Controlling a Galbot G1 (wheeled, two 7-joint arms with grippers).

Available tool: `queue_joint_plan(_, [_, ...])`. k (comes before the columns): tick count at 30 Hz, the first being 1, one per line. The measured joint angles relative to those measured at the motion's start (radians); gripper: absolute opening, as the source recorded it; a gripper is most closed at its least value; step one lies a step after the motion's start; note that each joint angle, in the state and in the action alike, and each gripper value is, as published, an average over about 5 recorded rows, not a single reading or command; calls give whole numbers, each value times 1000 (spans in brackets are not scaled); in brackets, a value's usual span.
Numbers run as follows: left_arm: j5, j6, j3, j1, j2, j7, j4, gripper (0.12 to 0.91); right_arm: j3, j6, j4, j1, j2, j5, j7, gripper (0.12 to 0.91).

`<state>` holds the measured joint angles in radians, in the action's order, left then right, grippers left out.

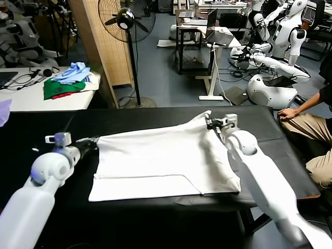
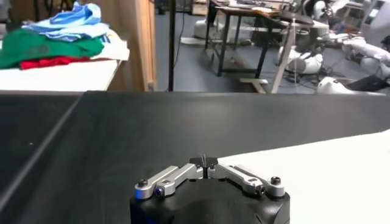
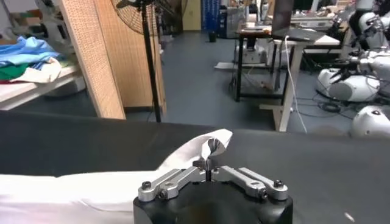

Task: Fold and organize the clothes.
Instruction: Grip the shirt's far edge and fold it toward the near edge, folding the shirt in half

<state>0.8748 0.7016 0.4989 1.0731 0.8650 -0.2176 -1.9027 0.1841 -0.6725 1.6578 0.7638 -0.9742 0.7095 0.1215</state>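
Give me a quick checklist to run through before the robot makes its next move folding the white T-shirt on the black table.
1. Right claw pinching the white T-shirt at its far corner: ok, cloth is lifted between shut fingers.
2. Left claw gripping the shirt's left edge: ok, it is shut on the edge, with cloth pinched between the fingers.
3. Shirt lying flat: not ok, the far right corner is raised and creased.
4. Shirt fully on the black table: ok, no edge hangs off.
5. Person's hand resting on the table's right edge: not ok, it is close to the right arm.
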Motion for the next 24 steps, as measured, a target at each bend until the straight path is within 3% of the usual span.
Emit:
queue_joint_plan(5, [-6, 5, 37, 96, -10, -19, -91, 126, 21, -56, 104, 90, 53, 4, 16, 123])
queue_joint_plan(11, [-18, 5, 89, 217, -13, -19, -165, 126, 37, -64, 184, 161, 91, 2, 31, 123])
queue_joint_plan(24, [-93, 7, 112, 372, 12, -12, -220, 126, 66, -64, 265, 264, 121, -32, 49, 123])
